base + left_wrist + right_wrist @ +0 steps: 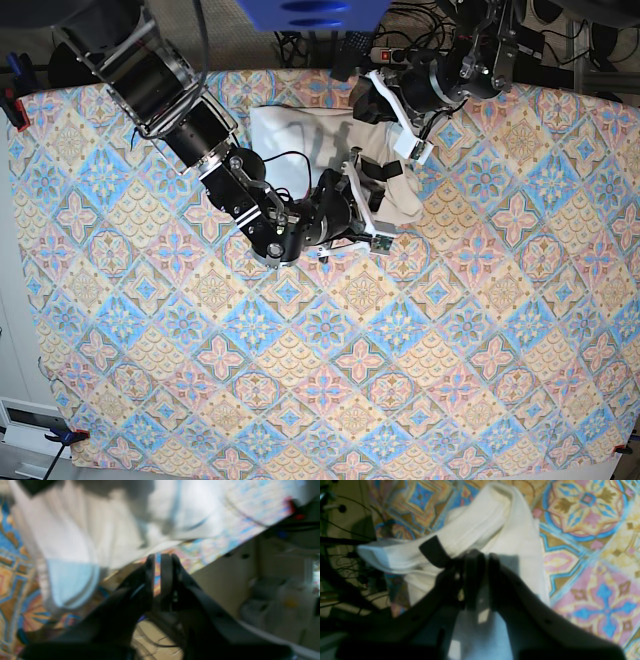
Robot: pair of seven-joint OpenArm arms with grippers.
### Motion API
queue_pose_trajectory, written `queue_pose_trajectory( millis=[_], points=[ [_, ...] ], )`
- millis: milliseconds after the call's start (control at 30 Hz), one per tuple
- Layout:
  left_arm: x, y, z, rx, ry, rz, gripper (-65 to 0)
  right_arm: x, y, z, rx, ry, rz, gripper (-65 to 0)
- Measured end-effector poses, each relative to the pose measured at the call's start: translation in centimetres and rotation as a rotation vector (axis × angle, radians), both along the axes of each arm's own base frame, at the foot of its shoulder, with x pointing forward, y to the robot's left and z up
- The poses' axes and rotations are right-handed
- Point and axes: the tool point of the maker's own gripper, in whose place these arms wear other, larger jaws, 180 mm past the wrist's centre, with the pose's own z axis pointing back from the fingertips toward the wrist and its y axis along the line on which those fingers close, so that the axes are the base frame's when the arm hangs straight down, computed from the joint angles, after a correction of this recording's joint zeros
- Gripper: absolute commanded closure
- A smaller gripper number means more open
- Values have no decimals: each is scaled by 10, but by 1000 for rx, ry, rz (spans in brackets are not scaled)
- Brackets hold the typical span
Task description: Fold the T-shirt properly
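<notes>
Gripping: right fingers [480,555] pinched narrow on white cloth of the shirt [495,530], beside its black tag [433,551]
Left fingers [160,557]: closed almost fully; view blurred, nothing seen between the tips, shirt [75,535] just beyond them
Shirt location: bunched heap [300,135] near the far edge of the surface [330,400], about mid-width
Arms: both reach over the heap, right fingers [375,215] at its near side, left [385,105] at its far side
Surface: patterned cloth in blue, orange, pink
Far edge: cables and a power strip [390,55] behind it

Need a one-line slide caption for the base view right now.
Both arms meet at the bunched white T-shirt near the patterned tablecloth's far edge.
</notes>
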Motion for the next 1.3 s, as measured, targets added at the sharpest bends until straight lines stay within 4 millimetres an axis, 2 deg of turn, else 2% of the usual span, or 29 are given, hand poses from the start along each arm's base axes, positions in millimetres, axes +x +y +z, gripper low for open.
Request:
queue_pose_trajectory(
  millis=[100, 233, 333, 500, 633, 767, 867, 1000, 1167, 1300],
  points=[
    [4, -1, -14, 22, 16, -6, -35, 12, -17, -7, -41, -5, -28, -77],
    [8, 7, -36, 53, 59, 9, -35, 22, -24, -4, -44, -33, -40, -77],
    [16, 13, -40, 49, 30, 42, -35, 32, -40, -7, -90, -64, -59, -77],
    [18, 21, -47, 61, 39, 50, -35, 44, -72, -14, -165, -92, -98, -77],
    [25, 24, -45, 66, 21, 56, -35, 60, -94, -8, -150, -96, -182, -78],
    [31, 40, -45, 83, 17, 106, -36, 74, -109, -2, -145, -106, -242, -78],
    [36, 44, -48, 90, 20, 110, -36, 72, -113, -5, -153, -99, -244, -78],
    [54, 45, -48, 88, 3, 114, -36, 71, -116, -9, -169, -102, -239, -78],
    [68, 46, -51, 78, 4, 115, -36, 68, -136, -25, -274, -116, -227, -78],
    [91, 35, -51, 79, -18, 78, -36, 41, -141, -44, -303, -75, -211, -77]
  ],
)
